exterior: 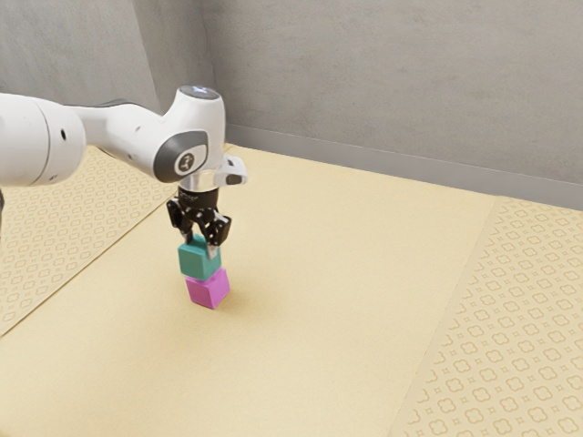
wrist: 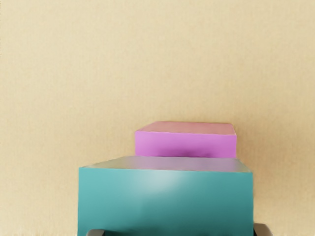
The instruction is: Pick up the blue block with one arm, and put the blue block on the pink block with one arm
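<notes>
I'm looking at my arm (exterior: 109, 132), all smooth, rounded white shells. Just above the gripper (exterior: 204, 242) a dark grey disc (exterior: 185, 161) is carrying a small white mark, a dark grey cap (exterior: 199, 92) is topping that joint, and the gripper itself is showing black.

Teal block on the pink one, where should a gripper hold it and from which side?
Take the teal block by two opposite side faces, straight down from above. It sits upright on the pink block, so its underside is covered and its sides are flat and parallel.

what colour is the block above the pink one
Teal, a blue-green; the upper block shows it best in the wrist view.
</notes>
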Available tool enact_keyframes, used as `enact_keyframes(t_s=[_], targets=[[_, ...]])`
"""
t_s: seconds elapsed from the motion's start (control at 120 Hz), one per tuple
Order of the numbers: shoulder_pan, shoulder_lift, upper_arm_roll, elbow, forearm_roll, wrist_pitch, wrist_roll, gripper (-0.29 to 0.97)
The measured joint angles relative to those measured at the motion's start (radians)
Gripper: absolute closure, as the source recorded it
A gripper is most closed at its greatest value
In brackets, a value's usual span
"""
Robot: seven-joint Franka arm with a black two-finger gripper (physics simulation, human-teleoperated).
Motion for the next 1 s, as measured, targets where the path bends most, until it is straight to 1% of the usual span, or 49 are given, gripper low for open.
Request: enact_keyframes(t_s=[0.15, 0.583, 0.675, 0.758, 0.808, 0.9, 1.0], targets=[[0.000, -0.015, 0.000, -0.019, 0.005, 0.002, -0.014, 0.62], [0.000, 0.011, 0.000, -0.005, 0.025, 0.016, -0.037, 0.60], [-0.001, 0.012, 0.000, -0.005, 0.027, 0.017, -0.036, 0.45], [-0.002, 0.012, 0.000, -0.006, 0.016, 0.018, -0.027, 0.29], [-0.003, 0.012, 0.000, -0.006, 0.007, 0.018, -0.020, 0.22], [-0.004, 0.012, 0.000, -0.005, 0.000, 0.017, -0.009, 0.14], [-0.004, 0.012, 0.000, -0.005, 0.005, 0.016, -0.003, 0.09]])
